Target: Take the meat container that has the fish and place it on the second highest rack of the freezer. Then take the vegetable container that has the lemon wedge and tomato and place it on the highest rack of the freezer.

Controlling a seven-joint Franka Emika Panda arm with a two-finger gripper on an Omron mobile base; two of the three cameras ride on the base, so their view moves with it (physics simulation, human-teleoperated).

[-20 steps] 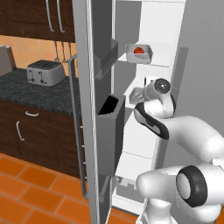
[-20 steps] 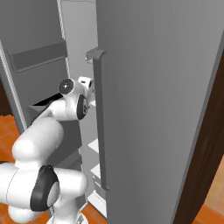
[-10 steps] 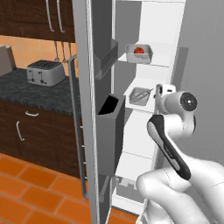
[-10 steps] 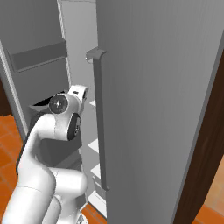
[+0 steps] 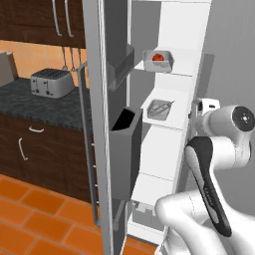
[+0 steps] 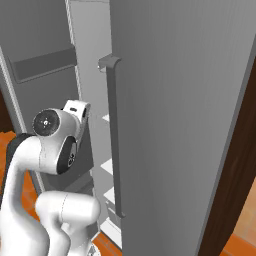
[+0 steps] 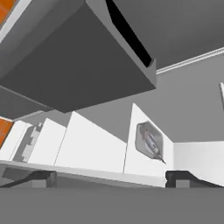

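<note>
On your far left in the left base view you have a silver toaster (image 5: 51, 82) on the dark speckled counter (image 5: 35, 102), under dark brown wooden cabinets (image 5: 47, 20). Moving right, you meet the freezer (image 5: 164, 119) with its door swung open toward you, and a grey door bin (image 5: 124, 149) hanging on the inside of that door. Past the bin you look into the white interior. On the highest rack (image 5: 172, 68) sits the vegetable container (image 5: 159, 61), its red tomato (image 5: 158, 57) plain to see. One shelf down, on the second highest rack (image 5: 167, 117), lies the meat container (image 5: 159, 108) with its slim fish.

To the right of that shelf your white arm bends up, and the wrist is level with the meat container, just outside the shelf edge.

In the hand view the gripper (image 7: 111, 178) shows two dark fingertips (image 7: 37, 178) standing far apart at the bottom edge, with nothing between them: your claw is spread wide and carries nothing. Beyond them you see the meat container (image 7: 148, 141) well apart, resting on its white shelf.

In the right base view the closed freezer door (image 6: 180, 125) with its long bar handle (image 6: 114, 135) stands at the right.
</note>
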